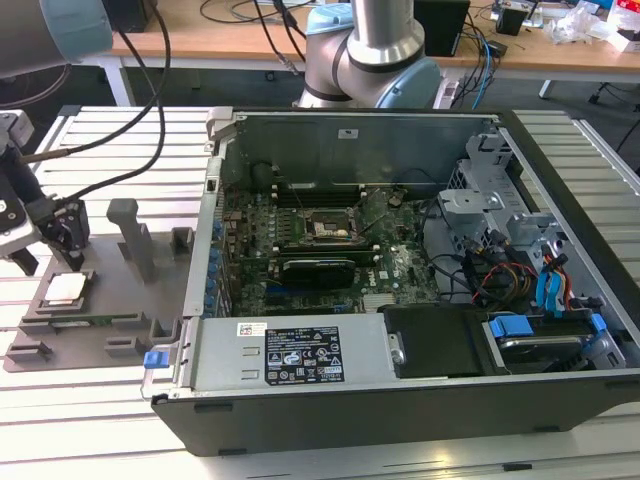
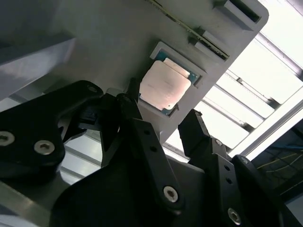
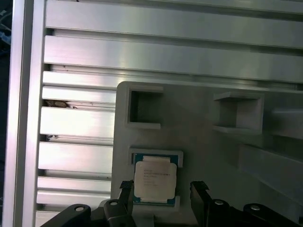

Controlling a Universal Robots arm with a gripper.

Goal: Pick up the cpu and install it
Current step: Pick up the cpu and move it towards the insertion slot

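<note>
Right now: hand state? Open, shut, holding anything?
Hand: open, holding nothing, its fingers apart over the cpu, which lies in a pocket of the grey tray.

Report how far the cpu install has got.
Done: nothing that shows; the cpu lies in its recess in the grey tray. In hand: the gripper hangs open above it, fingers either side, not gripping. Left: the pick-up and the install; the socket on the green motherboard looks dark, with no chip in it.
</note>
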